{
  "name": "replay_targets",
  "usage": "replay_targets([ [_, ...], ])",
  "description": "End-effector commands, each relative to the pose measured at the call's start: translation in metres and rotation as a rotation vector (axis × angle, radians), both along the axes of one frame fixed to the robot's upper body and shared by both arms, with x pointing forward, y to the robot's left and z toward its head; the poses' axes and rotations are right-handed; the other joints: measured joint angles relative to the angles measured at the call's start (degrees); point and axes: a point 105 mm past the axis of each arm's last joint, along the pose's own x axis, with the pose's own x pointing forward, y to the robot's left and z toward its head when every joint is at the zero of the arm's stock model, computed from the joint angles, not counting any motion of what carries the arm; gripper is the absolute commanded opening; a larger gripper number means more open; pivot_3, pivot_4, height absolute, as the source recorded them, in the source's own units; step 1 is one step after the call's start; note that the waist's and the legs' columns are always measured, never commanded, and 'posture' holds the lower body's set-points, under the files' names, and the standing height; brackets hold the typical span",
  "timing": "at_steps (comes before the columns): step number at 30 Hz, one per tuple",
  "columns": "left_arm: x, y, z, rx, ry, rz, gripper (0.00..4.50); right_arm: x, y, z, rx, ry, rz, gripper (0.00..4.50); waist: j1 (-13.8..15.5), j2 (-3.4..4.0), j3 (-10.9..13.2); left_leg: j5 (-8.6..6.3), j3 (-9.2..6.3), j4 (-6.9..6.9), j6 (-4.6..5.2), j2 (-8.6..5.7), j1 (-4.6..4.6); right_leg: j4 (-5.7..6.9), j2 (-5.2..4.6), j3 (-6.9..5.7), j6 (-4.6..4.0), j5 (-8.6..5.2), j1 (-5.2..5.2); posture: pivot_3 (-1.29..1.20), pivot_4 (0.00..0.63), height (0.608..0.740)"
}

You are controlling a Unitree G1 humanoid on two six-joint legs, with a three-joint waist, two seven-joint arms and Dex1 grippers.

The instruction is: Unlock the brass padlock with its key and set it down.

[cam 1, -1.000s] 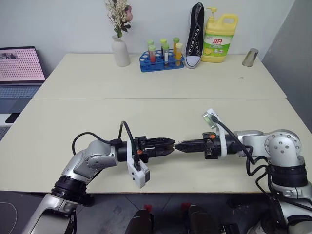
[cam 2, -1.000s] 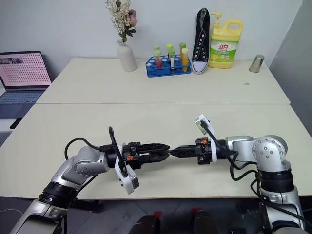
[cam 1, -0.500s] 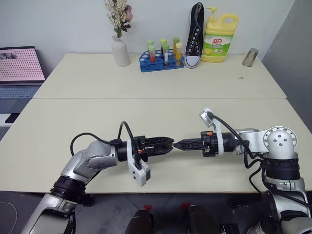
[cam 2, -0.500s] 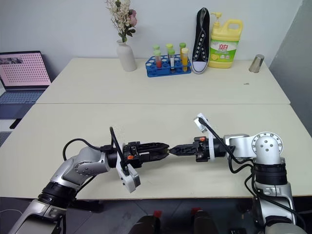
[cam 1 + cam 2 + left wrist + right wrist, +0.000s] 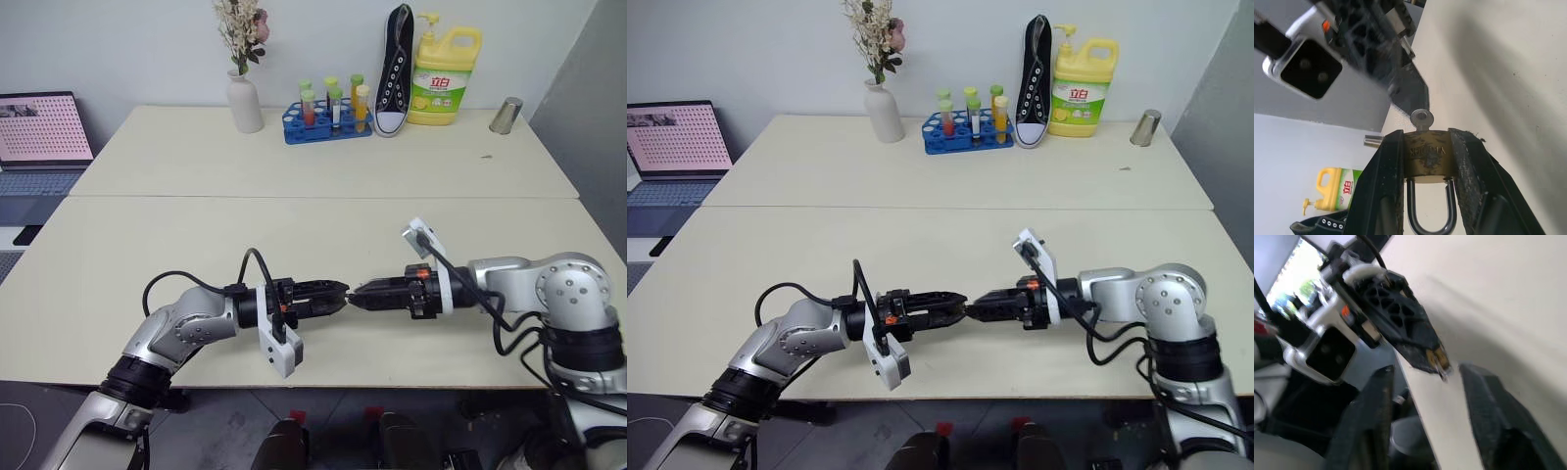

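Fingers of my right gripper (image 5: 1422, 396) have just come apart; a second ago they were pinched together on the key.

Eye views: both arms meet low in the centre of the frame, above the near edge of the table (image 5: 294, 225). My left gripper (image 5: 338, 295) points toward the right one (image 5: 357, 295), tips almost touching. Neither arm has really shifted; only the right fingers changed.

Left wrist view: my left fingers (image 5: 1386, 171) are clamped on the brass padlock (image 5: 1426, 159), low centre of the frame. Its shackle (image 5: 1429, 215) loops back toward the camera, both legs seated in the body as far as I can tell. The key (image 5: 1421, 119) sticks out of the top of the lock, bow free, with the blurred right gripper just above it in the upper left.

Right wrist view: my two right fingers stand well apart at the bottom, and the padlock and key sit mid-frame in the left gripper's tip, between and beyond them, untouched.

My read: key released and left in the lock; whether it turned I cannot tell. Setting down is not yet done.
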Motion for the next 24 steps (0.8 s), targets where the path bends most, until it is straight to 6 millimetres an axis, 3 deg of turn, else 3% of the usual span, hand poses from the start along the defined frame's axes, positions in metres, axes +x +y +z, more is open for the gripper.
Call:
replay_targets([
  [1, -0.002, -0.002, 0.009, -0.035, -0.017, -0.008, 0.99, 0.001, -0.004, 0.004, -0.015, -0.166, 0.043, 3.44, 0.0, 0.0, 0.0, 0.0, 0.01, 0.0, 0.0, 0.01, 0.01, 0.01, 0.0, 0.0, 0.0, 0.0, 0.0, 0.0, 0.15, 0.74],
  [4, -0.003, -0.002, 0.01, -0.045, -0.014, -0.008, 0.99, 0.003, -0.009, 0.0, -0.067, -0.311, 0.063, 4.44, 0.0, 0.0, 0.0, 0.0, 0.0, -0.01, 0.0, 0.02, 0.02, 0.0, 0.0, -0.03, 0.01, -0.01, 0.0, 0.0, 0.15, 0.74],
  [5, -0.003, -0.003, 0.01, -0.047, -0.013, -0.009, 0.99, 0.003, -0.007, 0.001, -0.041, -0.322, 0.058, 4.5, 0.0, 0.0, 0.0, 0.0, 0.0, -0.01, 0.0, 0.02, 0.01, -0.02, 0.01, -0.03, 0.01, -0.01, 0.0, 0.0, 0.15, 0.74],
  [16, -0.004, -0.006, 0.012, -0.067, -0.005, -0.023, 0.99, 0.005, 0.021, 0.001, 0.077, -0.33, 0.034, 4.5, 0.1, 0.0, 0.0, 0.0, -0.01, -0.01, -0.01, 0.03, 0.02, 0.0, 0.02, 0.0, 0.0, 0.0, 0.0, 0.0, 0.15, 0.74],
  [24, -0.004, -0.008, 0.013, -0.077, -0.001, -0.027, 0.99, 0.009, 0.028, -0.002, 0.096, -0.307, 0.035, 4.5, 0.0, 0.01, 0.0, 0.01, -0.01, -0.01, -0.01, 0.03, 0.04, 0.01, 0.02, 0.01, -0.01, 0.0, 0.0, 0.0, 0.15, 0.74],
])
